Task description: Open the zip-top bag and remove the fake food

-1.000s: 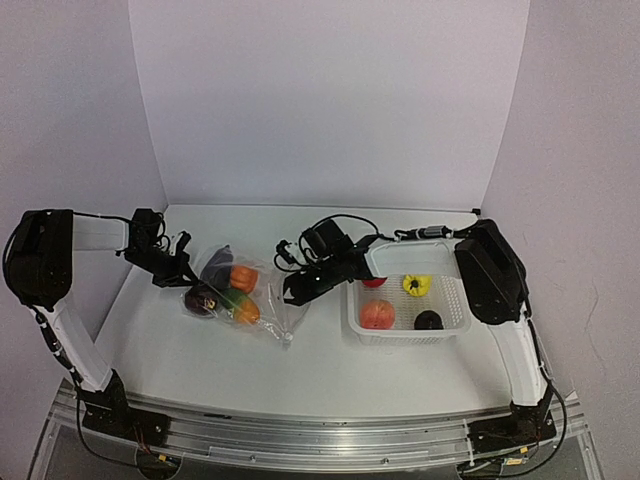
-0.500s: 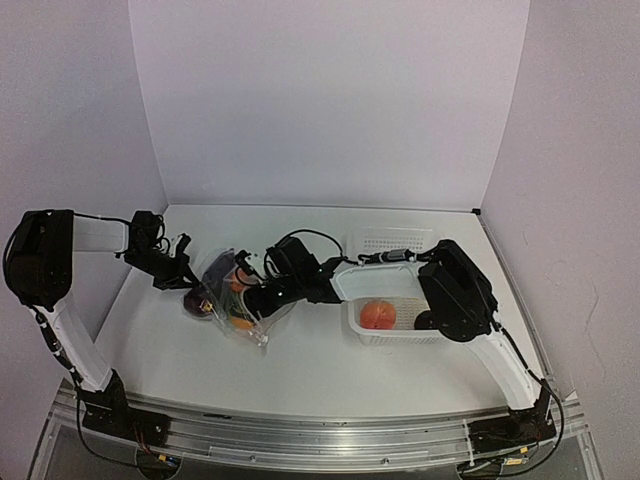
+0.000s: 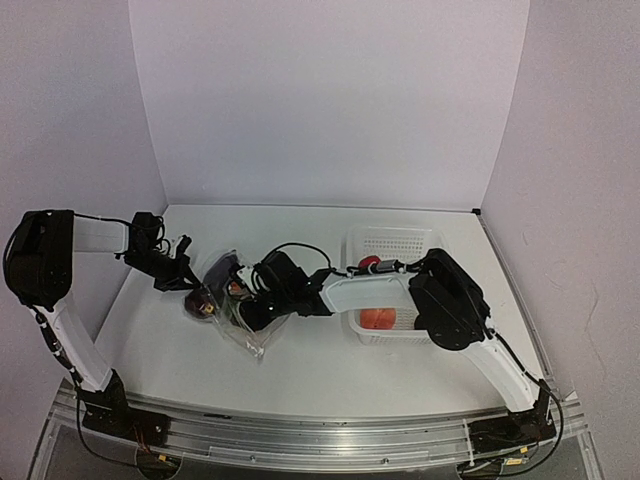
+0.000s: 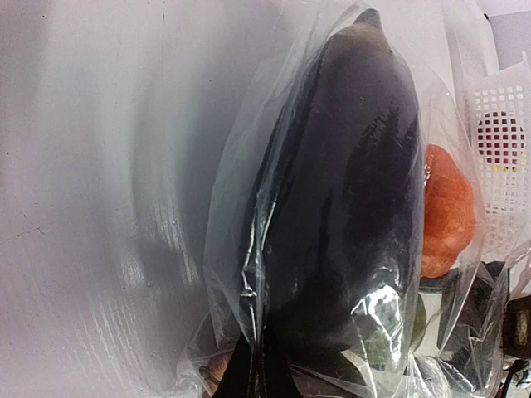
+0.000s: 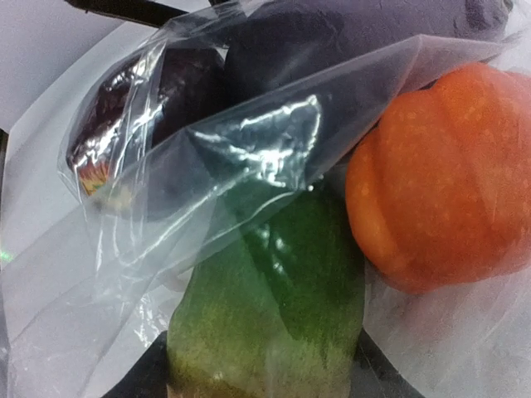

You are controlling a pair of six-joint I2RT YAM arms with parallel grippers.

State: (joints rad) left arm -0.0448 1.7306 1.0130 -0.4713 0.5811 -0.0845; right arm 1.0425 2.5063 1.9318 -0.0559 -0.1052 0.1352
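The worktop (image 3: 330,385) carries a basket (image 3: 395,243) toward its right edge and the bag (image 3: 250,340) left of centre, nearer the left edge. A second ago the right hand was already at the bag's right side; it has since moved a little further left, and the right jaws now sit inside the bag's mouth. The left jaws are clenched on the bag's film at its left side, where they were a second ago. In the right wrist view the right jaws straddle a green piece (image 5: 265,315), a dark finger on either side, but I cannot tell whether they have clamped it. An orange piece (image 5: 448,182) lies just beside it and a purple piece (image 4: 348,182) behind, all within the bag. Some food (image 3: 378,318) already lies in the basket, so the bag looks open and another pick seems under way.
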